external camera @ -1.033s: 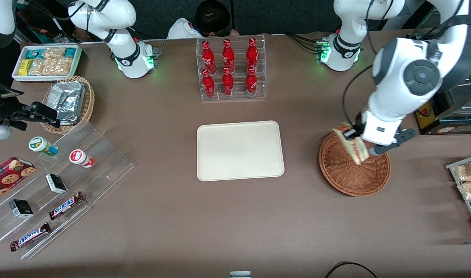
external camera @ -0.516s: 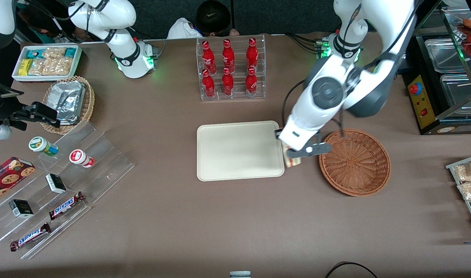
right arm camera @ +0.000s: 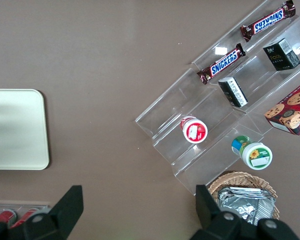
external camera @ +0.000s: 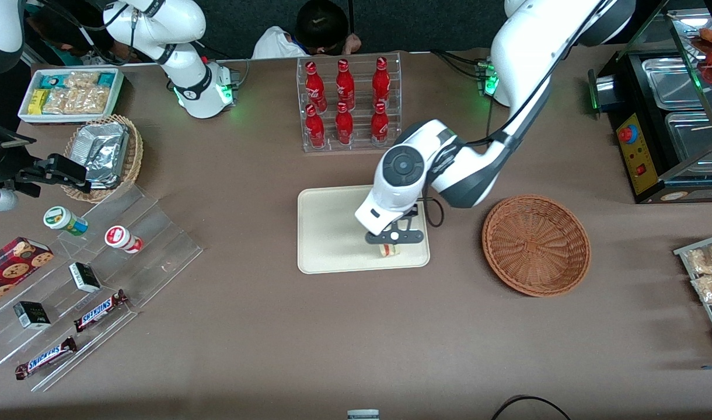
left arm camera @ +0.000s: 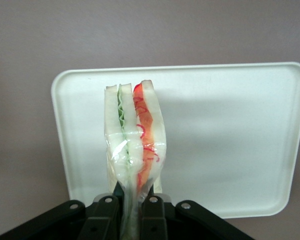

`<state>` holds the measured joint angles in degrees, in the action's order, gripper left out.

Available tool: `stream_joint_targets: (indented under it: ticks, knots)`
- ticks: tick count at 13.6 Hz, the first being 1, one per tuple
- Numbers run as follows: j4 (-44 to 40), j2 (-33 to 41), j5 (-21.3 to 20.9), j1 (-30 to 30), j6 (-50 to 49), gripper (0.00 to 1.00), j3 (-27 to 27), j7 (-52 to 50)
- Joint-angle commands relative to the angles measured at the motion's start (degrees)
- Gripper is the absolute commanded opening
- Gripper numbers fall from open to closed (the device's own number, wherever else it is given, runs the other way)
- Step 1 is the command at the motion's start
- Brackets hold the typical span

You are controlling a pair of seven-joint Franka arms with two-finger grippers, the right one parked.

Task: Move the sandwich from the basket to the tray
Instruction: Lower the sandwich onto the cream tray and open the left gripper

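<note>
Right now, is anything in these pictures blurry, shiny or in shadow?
Front view: sharp; the arm throws a soft shadow on the tray, where the gripper holds the sandwich; green lights glow at the arm bases. Left wrist view: the sandwich's wrap glints, and a faint shadow lies on the tray beside it. Right wrist view: glare on the clear shelf.

Bottle rack (external camera: 349, 104): clear acrylic, held six red bottles in two rows, stood on the brown table (external camera: 274, 338).
Stepped acrylic display (external camera: 93, 280): toward the parked arm's end; carried two Snickers bars (external camera: 70, 329), two small dark boxes, two lidded cups (external camera: 90, 228).
Cookie box (external camera: 11, 268): beside the display.
Tan wicker basket (external camera: 106, 156): contained a foil packet.
White snack tray (external camera: 71, 94): held packets.
</note>
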<state>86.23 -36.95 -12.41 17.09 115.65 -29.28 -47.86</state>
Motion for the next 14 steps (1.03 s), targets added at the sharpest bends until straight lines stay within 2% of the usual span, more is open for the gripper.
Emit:
stream_joint_targets:
  ticks: [1, 6, 11, 14]
  knots:
    - [-2.3, -2.5, -2.8, 0.8, 2.3, 0.0, -0.3, -1.4]
    - [-2.3, -6.0, -2.9, 3.2, 8.9, 0.0, -0.3, -1.6]
    - [-2.4, -8.0, -2.9, 4.2, 9.6, 0.0, -0.2, -3.0]
    - [-2.3, -8.2, -3.1, 4.9, 13.7, 0.0, -0.2, -4.3]
